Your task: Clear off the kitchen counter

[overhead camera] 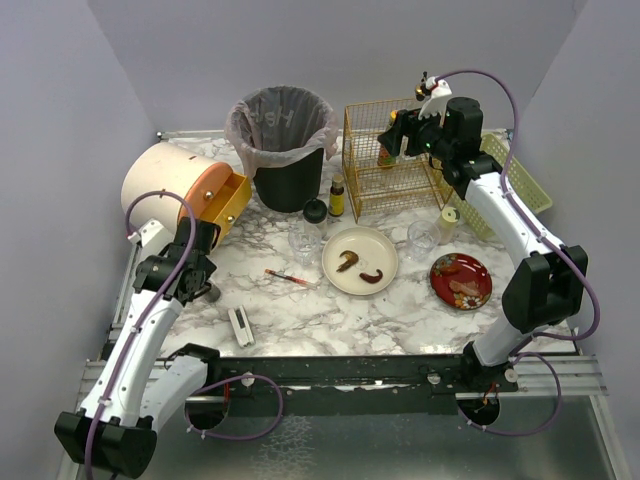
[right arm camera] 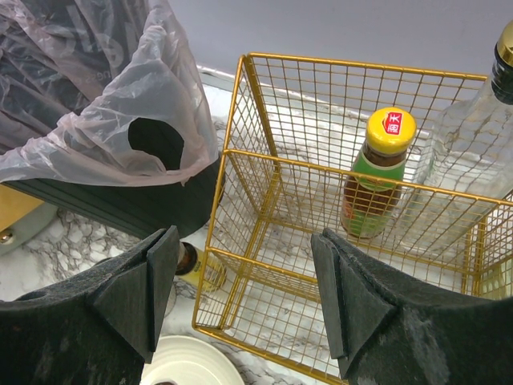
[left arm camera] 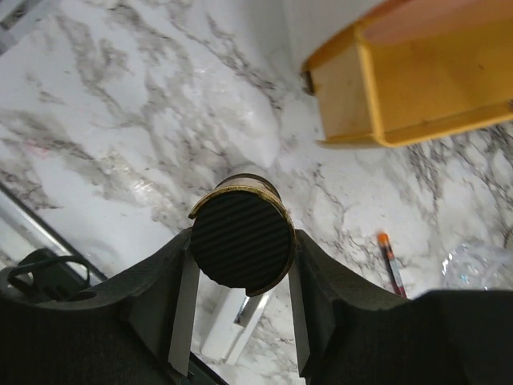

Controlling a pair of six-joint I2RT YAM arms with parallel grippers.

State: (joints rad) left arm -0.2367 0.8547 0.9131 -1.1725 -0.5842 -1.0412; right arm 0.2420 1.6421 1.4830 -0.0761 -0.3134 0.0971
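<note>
The left fingers [left arm camera: 183,313] are clamped on both sides of a round black-capped jar [left arm camera: 240,249] near the left edge of the tabletop [left arm camera: 120,120]. The jar's cap and gold rim show; part of its grey body sticks out below the gripper. A small white object [left arm camera: 232,325] under the fingers is too blocked to identify. Just beyond lie an orange-tipped pen [left arm camera: 390,261] and crinkled clear plastic [left arm camera: 481,265], which is cut off by the frame. Farther on, a yellow drawer [left arm camera: 417,88] juts over the tabletop.

Toward the middle sits a cream plate [overhead camera: 375,245] with brown scraps, and nearer the right edge a red plate [overhead camera: 445,268].

The right fingers [right arm camera: 353,305] stand apart, with nothing between them, above a gold wire basket [right arm camera: 240,152] at the far edge. Inside stands a yellow-capped bottle [right arm camera: 377,184]. A clear bottle [right arm camera: 473,152] is cut by the frame, and whether it is inside the basket is unclear. A small bottle [right arm camera: 195,269] is half hidden behind one finger, beside a dark bin [right arm camera: 120,210] with a pink liner.
</note>
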